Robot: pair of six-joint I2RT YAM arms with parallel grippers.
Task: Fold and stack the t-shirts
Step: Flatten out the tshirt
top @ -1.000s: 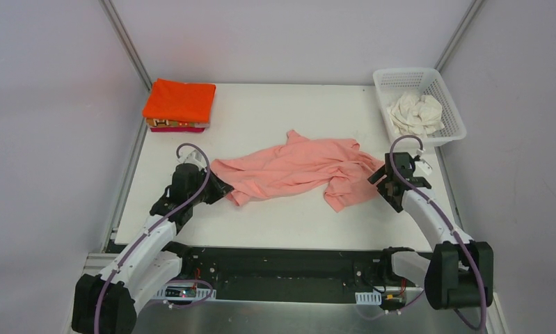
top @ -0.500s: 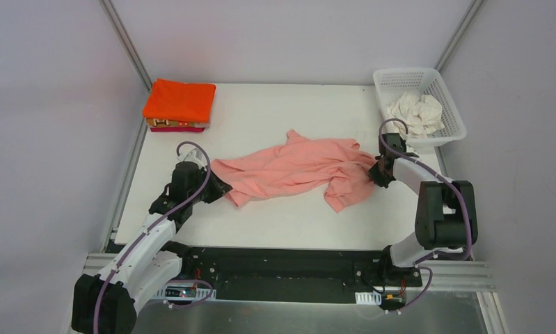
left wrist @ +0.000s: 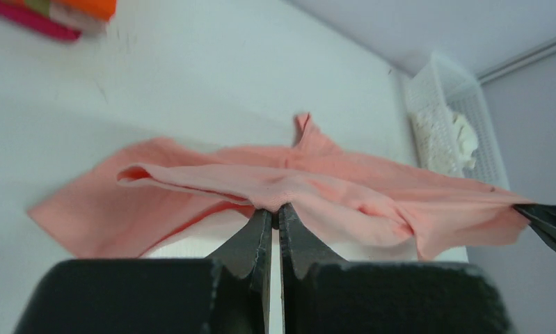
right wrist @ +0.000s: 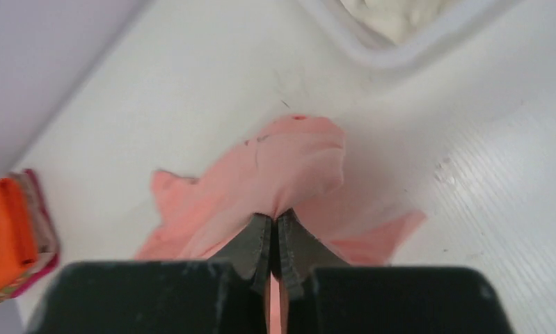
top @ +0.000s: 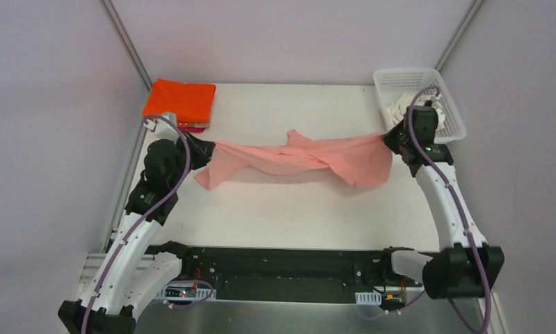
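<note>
Far left of the basket (top: 403, 71), we see an orange t-shirt (top: 181, 99) lying folded. Our left gripper (left wrist: 273, 212) has its jaws pinched on one end of the salmon t-shirt (top: 303, 156). Our right gripper (right wrist: 275, 217) clamps the other end just beside the basket (a cream t-shirt (top: 399, 106) lies inside), with the cloth stretched over the bench (top: 296, 209).

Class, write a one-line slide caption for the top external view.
The left fingers and right fingers pinch opposite ends of the salmon pink t-shirt, holding it stretched above the table.
</note>
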